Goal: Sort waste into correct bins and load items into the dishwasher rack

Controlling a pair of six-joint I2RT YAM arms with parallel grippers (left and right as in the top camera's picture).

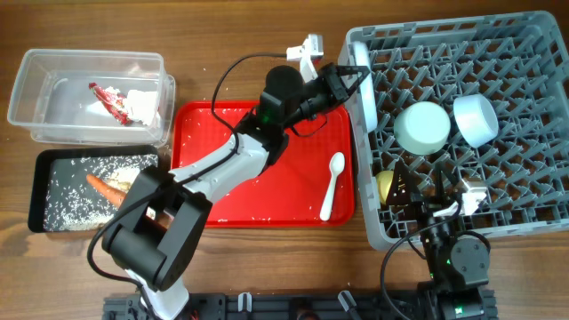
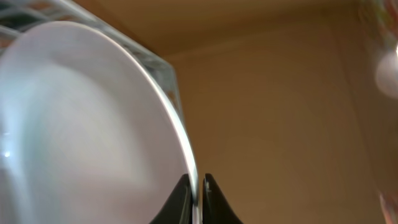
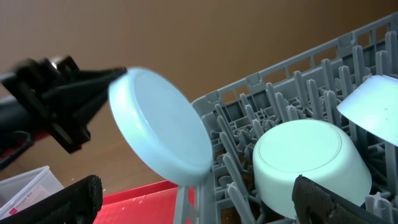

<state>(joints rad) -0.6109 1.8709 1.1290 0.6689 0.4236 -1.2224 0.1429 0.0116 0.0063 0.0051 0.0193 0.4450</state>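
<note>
Loading step: my left fingers (image 2: pixel 180 200) pinch the rim of the light-blue round plate (image 3: pixel 161 124), tilted at the nine o'clock edge of the large grey plastic pegged dishwasher rack (image 1: pixel 533 40). Next, I judge, it needs standing between pegs. My right fingers (image 3: pixel 68 199) hang wide, empty.

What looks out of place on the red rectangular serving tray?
Loose pale rice-like grains are scattered across the red rectangular serving tray, spilled rather than in the shallow black tray. The white plastic spoon lies there too, outside the grey plastic dishwasher rack.
</note>
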